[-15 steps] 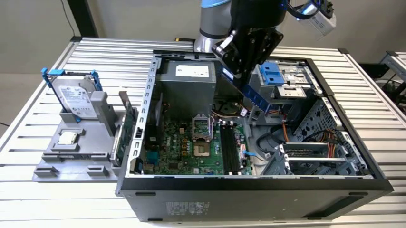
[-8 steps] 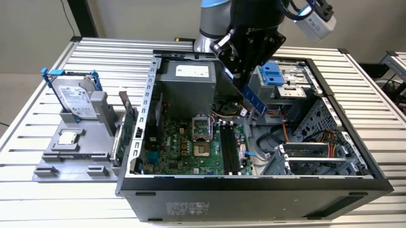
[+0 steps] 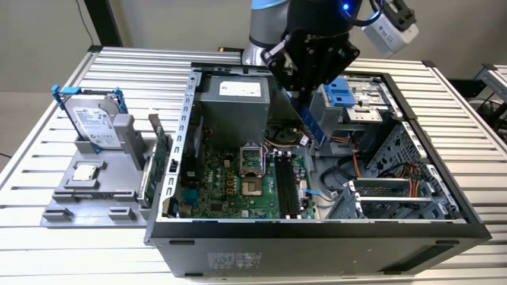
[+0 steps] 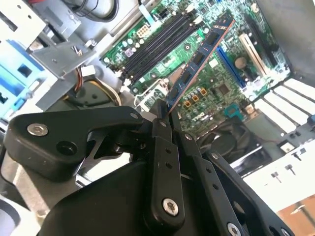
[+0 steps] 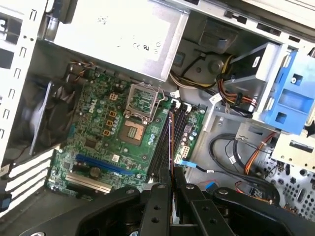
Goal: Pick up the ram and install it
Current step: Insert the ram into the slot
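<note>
End effector (image 3: 300, 89) clamped on the ram (image 3: 311, 126), stick tilted, hanging above the black slots (image 3: 287, 185) of the motherboard (image 3: 225, 187), inside the open computer case (image 3: 317, 240)

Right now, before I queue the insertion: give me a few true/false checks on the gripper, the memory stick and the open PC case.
1. The black gripper is shut on the long thin memory stick. True.
2. The memory stick is seated in the black motherboard slots. False: it hangs tilted above the board, clear of the slots.
3. The silver hard drive in its blue frame sits inside the case. False: it stands on the grey holder outside the case, on the exterior view's left.
4. The dark computer case lies open, exposing the green motherboard. True.
</note>
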Robot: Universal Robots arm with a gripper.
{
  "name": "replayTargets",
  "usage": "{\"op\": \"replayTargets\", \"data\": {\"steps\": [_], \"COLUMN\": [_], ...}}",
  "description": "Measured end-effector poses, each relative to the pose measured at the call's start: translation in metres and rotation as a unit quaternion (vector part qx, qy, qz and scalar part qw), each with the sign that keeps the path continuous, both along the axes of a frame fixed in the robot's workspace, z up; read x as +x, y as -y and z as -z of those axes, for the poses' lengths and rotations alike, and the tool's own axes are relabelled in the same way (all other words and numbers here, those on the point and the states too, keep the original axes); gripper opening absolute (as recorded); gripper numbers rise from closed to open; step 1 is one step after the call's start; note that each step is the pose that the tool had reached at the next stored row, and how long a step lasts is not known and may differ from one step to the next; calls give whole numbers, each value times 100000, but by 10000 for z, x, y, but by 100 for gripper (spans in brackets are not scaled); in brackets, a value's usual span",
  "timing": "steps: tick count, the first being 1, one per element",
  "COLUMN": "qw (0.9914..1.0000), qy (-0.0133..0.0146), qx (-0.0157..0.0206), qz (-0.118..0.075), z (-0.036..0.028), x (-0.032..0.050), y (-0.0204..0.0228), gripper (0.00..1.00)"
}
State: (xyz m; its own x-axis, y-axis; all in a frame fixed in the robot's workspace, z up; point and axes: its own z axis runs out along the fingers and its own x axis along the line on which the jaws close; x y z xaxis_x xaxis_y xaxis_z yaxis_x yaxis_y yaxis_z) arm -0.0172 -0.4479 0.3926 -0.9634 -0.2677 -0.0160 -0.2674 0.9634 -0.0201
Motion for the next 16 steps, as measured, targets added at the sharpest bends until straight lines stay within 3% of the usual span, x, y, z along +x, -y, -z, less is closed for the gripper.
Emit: {"op": "replayTargets", "data": {"steps": [5, 10, 13, 16], "qw": [99909, 99655, 99443, 99375], "qy": [2, 2, 2, -1], "qx": [4, 4, 5, -3], "qz": [4261, 8295, 10541, 11161], "z": [3, 5, 6, 8], "x": [0, 0, 0, 0], "y": [0, 0, 0, 0], "gripper": [0, 0, 0, 0]}}
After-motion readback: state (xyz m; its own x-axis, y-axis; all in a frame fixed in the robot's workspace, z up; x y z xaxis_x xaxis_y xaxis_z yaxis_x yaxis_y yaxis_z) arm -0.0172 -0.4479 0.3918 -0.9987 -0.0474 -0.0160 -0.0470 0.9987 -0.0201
